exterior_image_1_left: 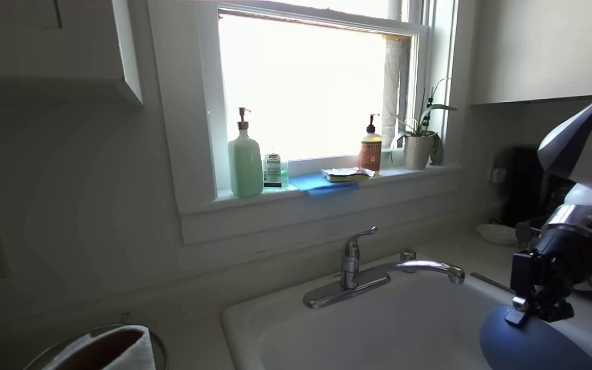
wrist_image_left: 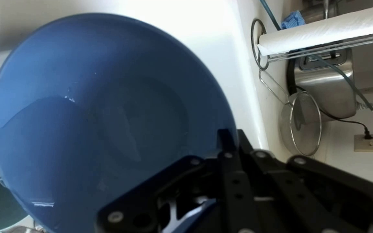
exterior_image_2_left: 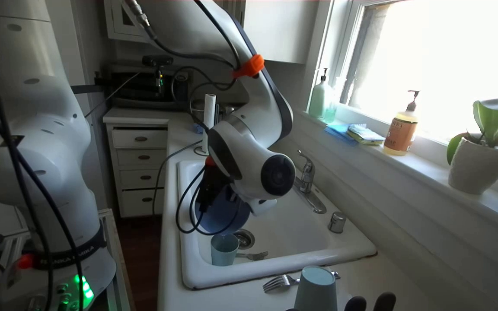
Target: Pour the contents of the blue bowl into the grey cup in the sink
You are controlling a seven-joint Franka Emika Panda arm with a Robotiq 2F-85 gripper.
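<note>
Kitchen sink (exterior_image_2_left: 288, 224) under bright window (exterior_image_1_left: 301, 87). Blue bowl (wrist_image_left: 118, 113) tipped above sink, liquid (wrist_image_left: 44, 155) pooled toward low lip, rim pinched in gripper (wrist_image_left: 234, 139). Grey cup (exterior_image_2_left: 225, 250) upright just below lip, fork (exterior_image_2_left: 256, 256) beside it. Looks mid-pour: tilt slowly, centre lip over cup, avoid surges.

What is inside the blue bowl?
The blue bowl holds what looks like clear liquid, pooled on the side nearest the cup. The gripper covers part of the inside; anything behind it is hidden.
</note>
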